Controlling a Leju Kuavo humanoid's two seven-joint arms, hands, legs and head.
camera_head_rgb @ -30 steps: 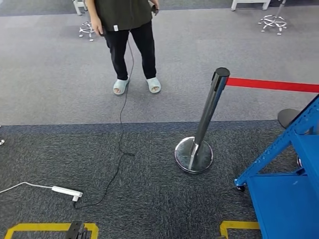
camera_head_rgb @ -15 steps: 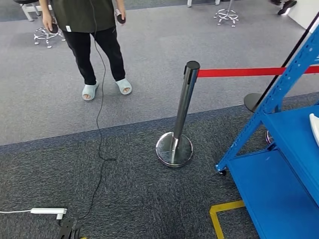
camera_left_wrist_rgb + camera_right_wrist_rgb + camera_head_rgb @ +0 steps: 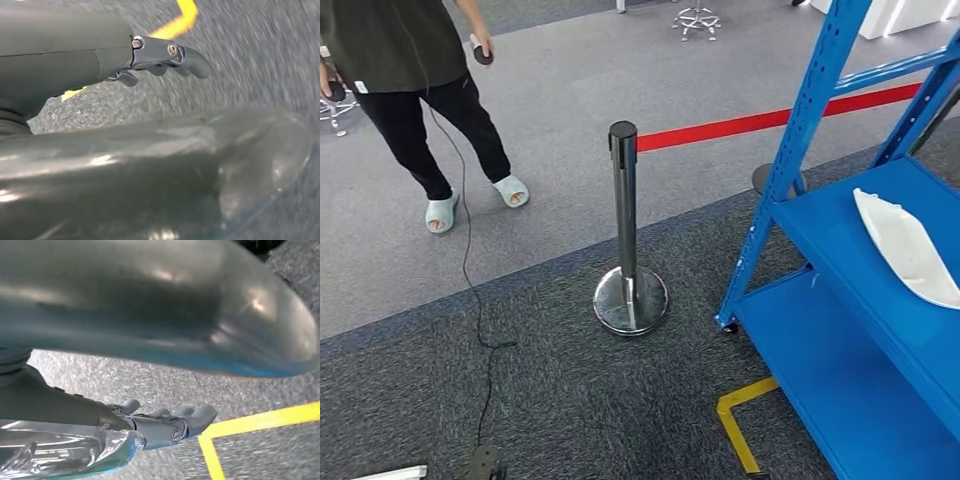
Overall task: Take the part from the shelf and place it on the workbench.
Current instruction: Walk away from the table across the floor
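My left hand point(image 3: 166, 57) and right hand point(image 3: 166, 425) are hanging over dark carpet, fingers stretched out straight, holding nothing. Beyond, the white curved plastic part point(image 3: 905, 248) is lying on the blue metal shelf point(image 3: 841, 240). A chrome barrier post point(image 3: 626, 230) is standing farther left.

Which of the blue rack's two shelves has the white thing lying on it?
The upper shelf holds the white part, which lies flat near its left end. The lower shelf, just above the carpet, shows bare blue metal.
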